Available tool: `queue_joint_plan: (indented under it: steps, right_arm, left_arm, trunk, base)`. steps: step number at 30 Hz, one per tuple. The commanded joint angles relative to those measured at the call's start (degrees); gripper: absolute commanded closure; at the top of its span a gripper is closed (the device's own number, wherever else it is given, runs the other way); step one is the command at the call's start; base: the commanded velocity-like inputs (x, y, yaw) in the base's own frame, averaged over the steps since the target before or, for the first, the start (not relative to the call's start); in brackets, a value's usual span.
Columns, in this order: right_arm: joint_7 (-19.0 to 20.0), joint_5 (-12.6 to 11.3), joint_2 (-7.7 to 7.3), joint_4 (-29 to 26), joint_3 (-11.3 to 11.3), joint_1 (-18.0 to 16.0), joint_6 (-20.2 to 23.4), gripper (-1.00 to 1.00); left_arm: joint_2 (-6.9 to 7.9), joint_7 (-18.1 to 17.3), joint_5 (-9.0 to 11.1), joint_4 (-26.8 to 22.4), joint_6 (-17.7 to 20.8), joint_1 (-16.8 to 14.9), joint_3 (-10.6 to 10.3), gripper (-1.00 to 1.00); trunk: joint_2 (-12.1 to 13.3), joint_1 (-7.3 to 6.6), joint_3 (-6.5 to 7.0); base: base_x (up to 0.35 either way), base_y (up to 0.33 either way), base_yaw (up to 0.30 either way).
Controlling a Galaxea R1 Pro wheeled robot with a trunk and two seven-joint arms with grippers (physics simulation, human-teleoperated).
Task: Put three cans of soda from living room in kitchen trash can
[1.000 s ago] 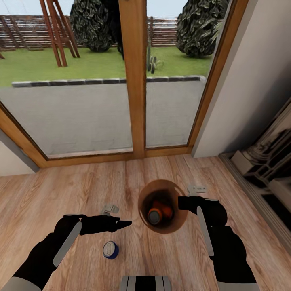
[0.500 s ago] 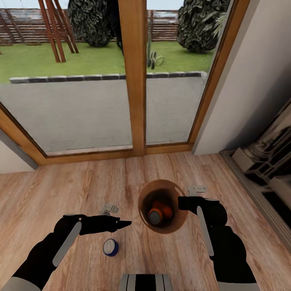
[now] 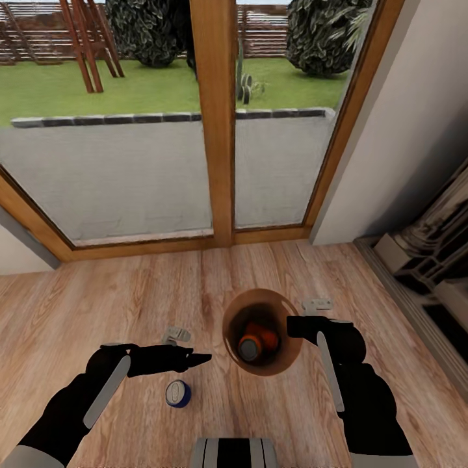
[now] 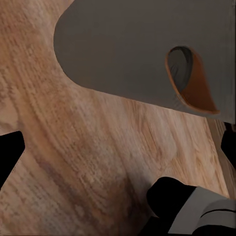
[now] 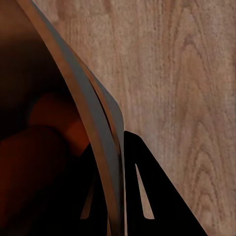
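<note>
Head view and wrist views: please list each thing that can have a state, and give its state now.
trash can: held upright off the floor, its wall clamped in the right tool.
orange soda cans: inside the trash can.
blue soda can: standing upright on the floor, outside the trash can, not held.
right tool: shut on the trash can's wall.
left tool: holds nothing, above the floor; open or shut is unclear.

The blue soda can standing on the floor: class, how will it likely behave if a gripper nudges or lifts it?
The blue soda can stands upright on smooth plank floor, so a sideways nudge would probably tip it, and its round body would then likely roll. It looks small and thin-walled, so probably light, perhaps easily dented. Its glossy side may slip in the left gripper.
</note>
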Motion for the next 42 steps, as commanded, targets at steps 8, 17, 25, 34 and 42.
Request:
queue_joint_plan:
  steps: [8, 17, 25, 34, 42]
  right_arm:
    - [0.33, -1.34, -0.03, -0.02, -0.02, -0.02, 0.00, 1.00]
    - [0.36, -1.34, -0.19, -0.02, -0.02, -0.02, 0.00, 1.00]
    - [0.34, -1.30, -0.41, 0.00, -0.18, -0.02, 0.00, 1.00]
    - [0.34, -1.33, -0.53, -0.02, -0.13, -0.02, 0.00, 1.00]
    - [0.30, -1.34, -0.54, -0.03, -0.20, -0.02, 0.00, 1.00]
  left_arm:
    - [4.04, -4.27, 0.21, -1.44, -0.19, 0.00, 0.11, -1.00]
    - [7.58, -4.17, 0.08, -0.30, -0.18, 0.01, 2.80, -1.00]
    - [8.70, -3.25, -0.07, 3.56, -0.29, 0.00, 2.84, -1.00]
    - [9.20, -3.23, -0.07, 4.81, -0.29, 0.01, 2.84, -1.00]
    - [9.21, -3.23, -0.07, 4.81, -0.29, 0.01, 2.84, -1.00]
  trunk:
    - [0.00, -0.01, -0.74]
    - [0.00, -0.01, -1.54]
    - [0.00, -0.01, -2.13]
    - [0.00, -0.01, -2.22]
    - [0.00, -0.01, -2.38]
  base:
    - [0.000, 0.000, 0.000]
    - [0.000, 0.000, 0.000]
    - [0.000, 0.000, 0.000]
    - [0.000, 0.000, 0.038]
    - [0.000, 0.000, 0.211]
